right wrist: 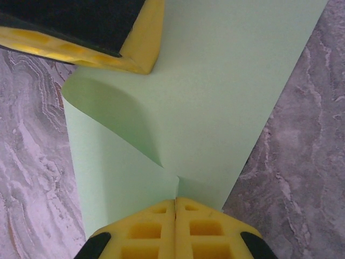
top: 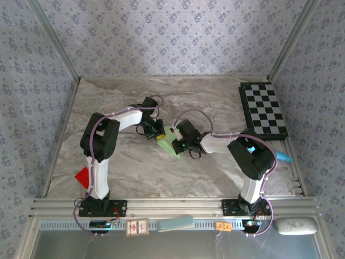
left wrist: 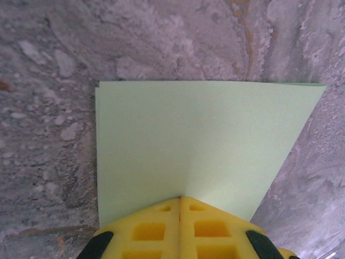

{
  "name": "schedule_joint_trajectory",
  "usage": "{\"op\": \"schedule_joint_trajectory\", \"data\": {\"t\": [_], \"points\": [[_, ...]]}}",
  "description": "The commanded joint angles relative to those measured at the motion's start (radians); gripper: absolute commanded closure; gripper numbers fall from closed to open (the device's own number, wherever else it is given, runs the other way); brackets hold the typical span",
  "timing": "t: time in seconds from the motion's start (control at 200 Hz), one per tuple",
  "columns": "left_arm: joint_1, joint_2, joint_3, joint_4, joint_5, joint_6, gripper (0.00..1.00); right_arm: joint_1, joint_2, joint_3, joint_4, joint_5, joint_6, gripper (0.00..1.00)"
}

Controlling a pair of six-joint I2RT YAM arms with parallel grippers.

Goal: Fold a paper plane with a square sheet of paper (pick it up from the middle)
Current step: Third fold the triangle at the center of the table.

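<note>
The pale green sheet of paper (top: 172,142) lies partly folded in the middle of the marble table. In the left wrist view it is a flat layered shape (left wrist: 199,140) with one slanted right edge. My left gripper (left wrist: 179,198) is shut, pinching the paper's near edge, and a faint crease runs up from its fingertips. My right gripper (right wrist: 176,199) is shut on the opposite edge of the paper (right wrist: 215,108), where a flap curls up. The left gripper's yellow finger (right wrist: 137,48) shows at the top left of the right wrist view. From above, the left gripper (top: 158,133) and the right gripper (top: 181,141) meet over the sheet.
A checkerboard (top: 264,110) lies at the back right. A red triangular piece (top: 82,177) sits by the left arm's base and a blue object (top: 284,157) beside the right arm. On the front rail lie a light-blue card (top: 176,223), a small label (top: 138,227) and a grey pad (top: 295,225).
</note>
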Motion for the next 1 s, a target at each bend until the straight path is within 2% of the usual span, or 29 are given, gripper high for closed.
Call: {"op": "schedule_joint_trajectory", "data": {"t": [0.0,0.16,0.305,0.445,0.57,0.775,0.999], "points": [[-0.014,0.035,0.011,-0.051,-0.028,0.015,0.96,-0.002,0.026,0.026,-0.038,0.007,0.019,1.00],[-0.009,-0.008,0.039,-0.052,-0.024,0.006,0.93,-0.005,0.033,0.029,-0.051,0.005,0.023,1.00],[0.013,-0.093,0.033,-0.023,-0.050,-0.042,0.86,-0.007,0.034,0.027,-0.054,0.000,0.024,1.00],[0.033,-0.194,-0.065,0.061,-0.067,-0.129,0.76,-0.009,0.035,0.029,-0.054,-0.004,0.026,1.00],[0.035,-0.287,-0.198,0.192,-0.048,-0.231,0.72,-0.010,0.037,0.031,-0.056,-0.008,0.031,1.00],[-0.002,-0.405,-0.412,0.462,-0.003,-0.411,0.74,-0.013,0.045,0.031,-0.051,-0.021,0.032,1.00],[-0.057,-0.391,-0.507,0.619,0.017,-0.510,0.83,-0.013,0.047,0.031,-0.051,-0.022,0.030,1.00]]}}
